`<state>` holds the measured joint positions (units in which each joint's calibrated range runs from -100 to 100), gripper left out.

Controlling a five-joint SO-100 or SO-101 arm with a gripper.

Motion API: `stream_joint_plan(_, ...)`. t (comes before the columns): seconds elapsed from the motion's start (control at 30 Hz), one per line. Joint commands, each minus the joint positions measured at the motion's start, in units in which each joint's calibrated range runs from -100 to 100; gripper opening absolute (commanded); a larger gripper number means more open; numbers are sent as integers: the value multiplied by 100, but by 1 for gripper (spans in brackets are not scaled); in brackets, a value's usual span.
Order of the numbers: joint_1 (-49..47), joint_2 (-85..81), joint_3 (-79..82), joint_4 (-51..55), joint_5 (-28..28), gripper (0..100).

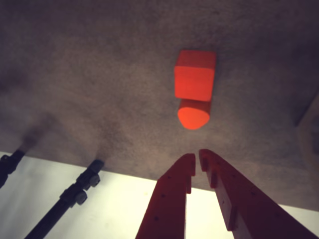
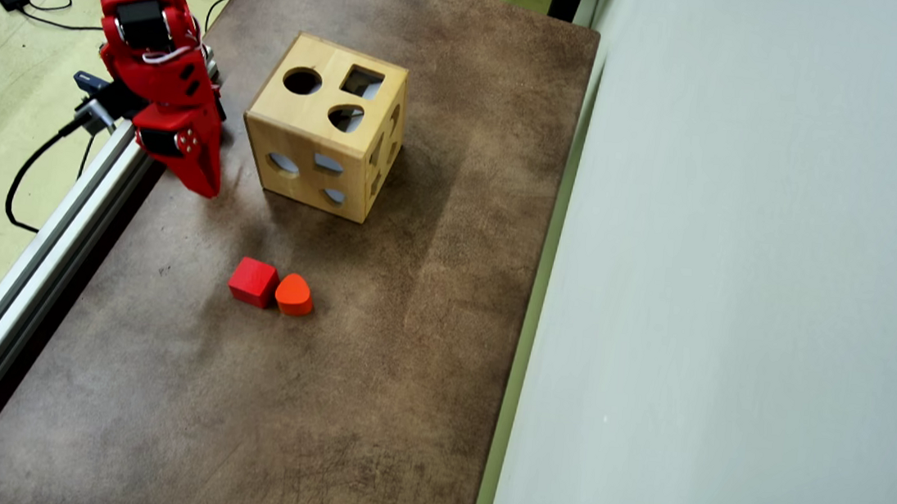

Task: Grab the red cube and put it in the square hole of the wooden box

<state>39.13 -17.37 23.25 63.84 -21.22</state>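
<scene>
The red cube [image 2: 253, 281] lies on the brown table, touching an orange rounded block [image 2: 294, 295] on its right. The wooden box [image 2: 325, 125] stands further back; its top has a square hole [image 2: 362, 81] beside a round and a rounded one. My red gripper [image 2: 208, 184] hangs over the table's left edge, left of the box and apart from the cube. In the wrist view the cube [image 1: 195, 74] and the orange block [image 1: 193, 113] lie ahead of my gripper [image 1: 197, 159]. Its jaws are closed tip to tip and hold nothing.
An aluminium rail [image 2: 46, 246] runs along the table's left edge, with cables on the floor beyond it. A pale wall panel [image 2: 739, 313] borders the table's right side. Two black rods [image 1: 75, 191] show at the lower left of the wrist view.
</scene>
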Motion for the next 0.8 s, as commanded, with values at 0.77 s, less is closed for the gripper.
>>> stream_joint_plan(0.77, -27, 1538, -134, -1113, -405, 22)
